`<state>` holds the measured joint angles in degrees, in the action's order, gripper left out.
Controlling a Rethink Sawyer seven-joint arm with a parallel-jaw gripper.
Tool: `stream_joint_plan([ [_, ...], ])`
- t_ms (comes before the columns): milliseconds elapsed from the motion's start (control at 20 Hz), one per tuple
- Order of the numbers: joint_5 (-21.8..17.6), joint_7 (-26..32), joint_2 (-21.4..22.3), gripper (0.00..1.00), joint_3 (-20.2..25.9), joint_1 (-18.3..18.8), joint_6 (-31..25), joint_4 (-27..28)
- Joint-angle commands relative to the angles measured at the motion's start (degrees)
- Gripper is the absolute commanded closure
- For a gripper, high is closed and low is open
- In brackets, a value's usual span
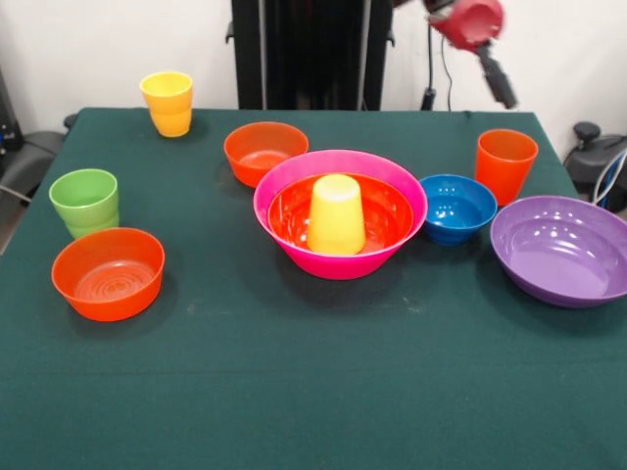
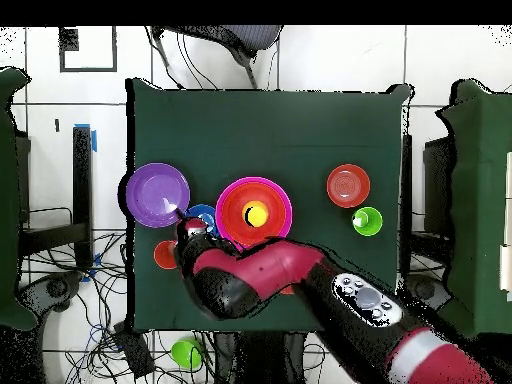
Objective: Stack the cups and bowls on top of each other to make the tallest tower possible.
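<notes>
I am logging the tower (image 1: 340, 220) first: the largest pink bowl (image 1: 294, 186) is sitting mid-table, a large orange bowl (image 1: 387, 220) is nesting inside it, and a yellow cup (image 1: 336, 213) is standing upside down in that orange bowl. In the overhead view the same pile (image 2: 254, 209) is showing as concentric pink, orange and yellow rings.

Working outward from the pink bowl in the front view: the small blue bowl (image 1: 456, 208) is sitting just beside its right rim, and the orange cup (image 1: 506, 164) is standing upright behind the blue bowl. The large purple bowl (image 1: 560, 250) is lying further right, past the blue bowl. One small orange bowl (image 1: 265, 152) is resting just behind the pink bowl's left rim. Well to the left, the green cup (image 1: 84, 201) is standing upright with the other small orange bowl (image 1: 108, 273) just in front of it. The second yellow cup (image 1: 168, 103) is standing at the far left, well behind the pink bowl.

The gripper (image 1: 500, 83) is hanging above the table, up and in front of the orange cup, touching nothing. I cannot tell how its jaws are standing. I am reading no labels or writing on any piece.
</notes>
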<state>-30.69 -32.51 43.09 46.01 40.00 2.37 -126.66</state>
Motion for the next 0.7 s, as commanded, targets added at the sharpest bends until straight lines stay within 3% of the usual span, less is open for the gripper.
stream_joint_plan([
  [50,1.82,-16.72,-3.49,0.0,-12.8,-8.86,5.52,5.57],
  [150,2.41,-17.41,-3.26,0.0,-16.2,-11.54,7.73,7.26],
  [400,3.1,-17.66,-8.26,0.0,-27.48,-19.02,13.29,13.38],
  [700,5.14,-18.23,-10.05,0.0,-32.08,-23.31,15.18,15.86],
])
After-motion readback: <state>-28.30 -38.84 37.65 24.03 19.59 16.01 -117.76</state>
